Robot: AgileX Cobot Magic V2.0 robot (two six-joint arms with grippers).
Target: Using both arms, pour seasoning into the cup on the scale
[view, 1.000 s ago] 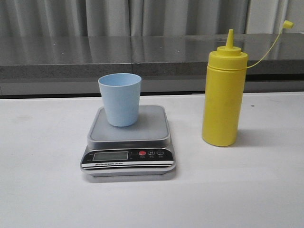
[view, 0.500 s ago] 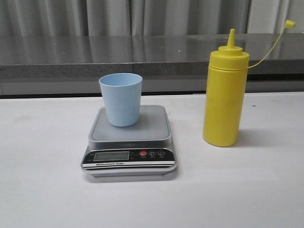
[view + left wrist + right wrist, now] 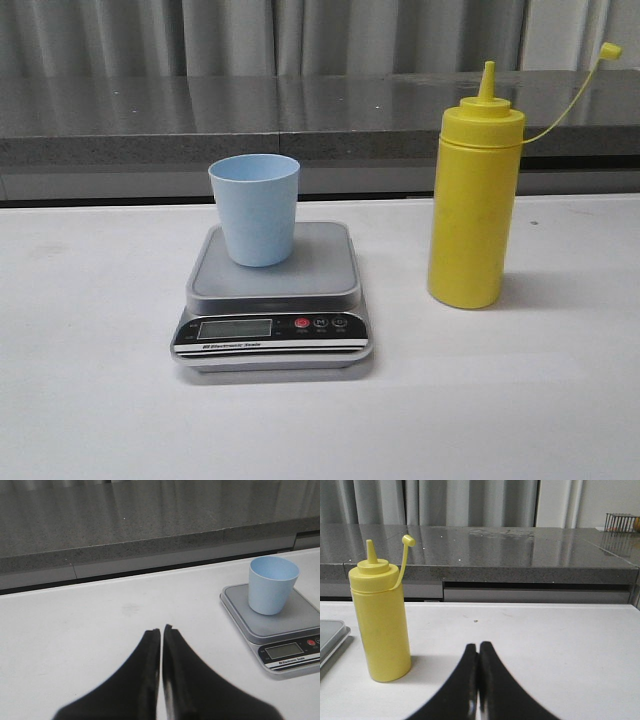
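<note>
Two black hands, left hand (image 3: 161,632) and right hand (image 3: 478,647), I see closed and empty above the white worktop (image 3: 90,400). My pale blue plastic tumbler (image 3: 255,208) stands upright on the silver-grey digital scale (image 3: 272,298); the tall yellow squeeze bottle (image 3: 472,205) stands right of it, apart.

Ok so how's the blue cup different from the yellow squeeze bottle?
The cup is pale blue, short and open-topped; the squeeze bottle is yellow, roughly twice as tall, and ends in a cone nozzle with its cap hanging off on a tether. The cup stands on the scale; the bottle stands on the table. Both are upright and untouched.
</note>
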